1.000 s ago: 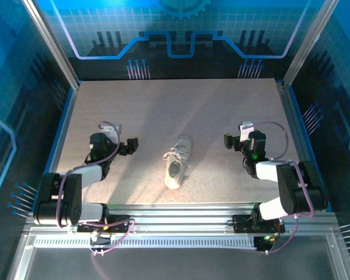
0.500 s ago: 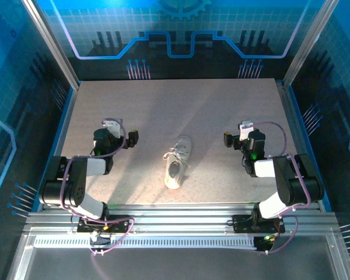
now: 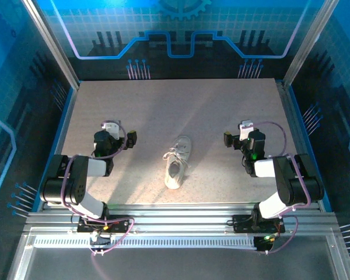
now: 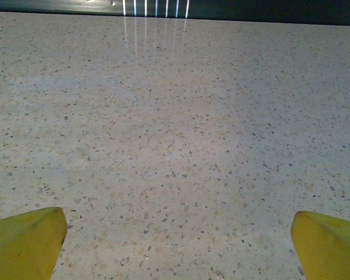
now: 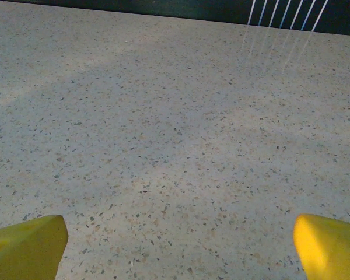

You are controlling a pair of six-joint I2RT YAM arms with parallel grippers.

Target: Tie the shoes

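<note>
The shoe (image 3: 178, 162) lies on the table (image 3: 163, 105) between my two pincers, toe toward the far edge, heel close to the near edge. Its laces (image 3: 169, 154) spill loose on its left side.

My left pincer (image 3: 128, 140) sits low to the left of the shoe, fingers spread wide with bare tabletop between them. My right pincer (image 3: 232, 140) sits to its right, spread the same way. Both stand well apart from the shoe. Open tabletop runs ahead of each pincer to the far wall (image 3: 181, 52).
</note>
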